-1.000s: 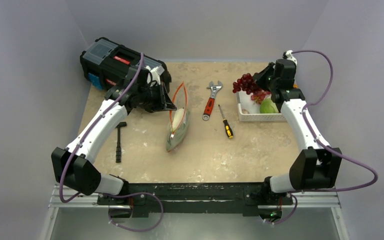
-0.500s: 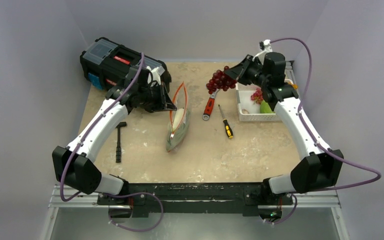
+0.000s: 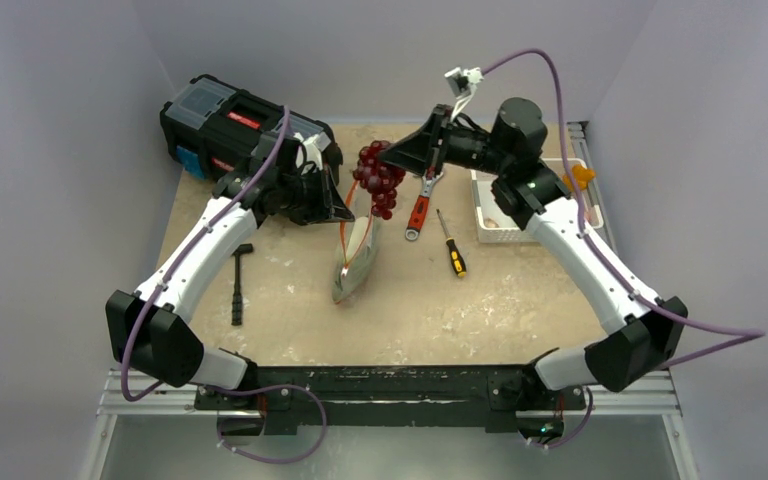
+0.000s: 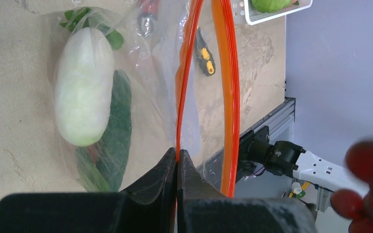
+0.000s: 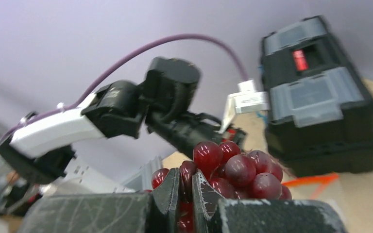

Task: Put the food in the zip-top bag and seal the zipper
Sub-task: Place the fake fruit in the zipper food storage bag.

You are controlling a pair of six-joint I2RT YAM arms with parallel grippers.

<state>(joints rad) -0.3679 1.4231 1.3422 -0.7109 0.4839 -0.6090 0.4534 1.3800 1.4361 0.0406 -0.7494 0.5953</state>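
The clear zip-top bag (image 3: 354,268) lies mid-table with its mouth held apart. My left gripper (image 3: 338,208) is shut on one lip of the orange zipper (image 4: 184,87), and the other lip (image 4: 226,97) stands apart to the right. Inside the bag lie a white radish (image 4: 83,87) and a dark green piece (image 4: 112,131). My right gripper (image 3: 392,158) is shut on the dark red grape bunch (image 3: 378,180), which hangs in the air just above the bag's mouth. In the right wrist view the grapes (image 5: 243,172) bulge out around the gripper (image 5: 186,177).
A white basket (image 3: 520,236) at the right holds more food, among it a green cabbage (image 4: 272,4) and an orange piece (image 3: 582,178). A red-handled wrench (image 3: 420,208) and a yellow-black screwdriver (image 3: 452,252) lie between bag and basket. A black toolbox (image 3: 230,125) stands back left, a black tool (image 3: 239,285) lies left.
My right arm has lifted the grape bunch out of the basket and carried it left, over the wrench, to above the bag's mouth. The left arm and bag have stayed put.
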